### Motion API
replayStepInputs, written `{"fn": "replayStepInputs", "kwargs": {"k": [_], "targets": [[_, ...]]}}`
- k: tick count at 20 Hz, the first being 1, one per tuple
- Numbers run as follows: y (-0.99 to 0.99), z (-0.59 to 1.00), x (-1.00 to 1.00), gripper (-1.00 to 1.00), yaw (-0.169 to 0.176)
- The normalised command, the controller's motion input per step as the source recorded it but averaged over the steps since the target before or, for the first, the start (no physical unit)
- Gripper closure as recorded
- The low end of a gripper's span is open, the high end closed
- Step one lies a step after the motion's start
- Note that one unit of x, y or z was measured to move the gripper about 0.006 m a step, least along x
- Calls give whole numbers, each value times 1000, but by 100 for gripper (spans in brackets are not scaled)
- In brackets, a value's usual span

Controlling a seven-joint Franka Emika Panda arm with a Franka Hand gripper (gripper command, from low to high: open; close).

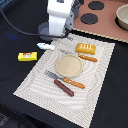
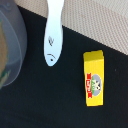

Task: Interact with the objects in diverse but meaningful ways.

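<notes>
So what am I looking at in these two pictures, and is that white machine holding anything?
The white machine is a robot arm. One picture is from a camera off to the side; the other from a camera on its wrist, looking down. On the striped mat lie toy kitchen things: a tan plate, an orange bread loaf, a brown sausage and orange-handled cutlery. A white utensil and a yellow box are beside it. The pincer is not visible, so I cannot tell whether anything is held.

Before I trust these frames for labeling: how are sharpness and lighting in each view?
Exterior view: soft and low-resolution, evenly lit, faint shadows beside the tan plate. Wrist view: white utensil and yellow box readable though slightly soft; a large blurred grey shape at the edge is out of focus.
</notes>
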Motion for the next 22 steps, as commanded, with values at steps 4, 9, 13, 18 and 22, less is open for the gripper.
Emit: {"fn": "replayStepInputs", "kwargs": {"k": [4, 9, 13, 18, 22], "targets": [[-1, -374, -626, -100, -28], [39, -326, -566, -100, -53], [24, -301, -563, -100, -57], [109, -267, -351, -100, -78], [231, -249, -239, -100, -88]]}}
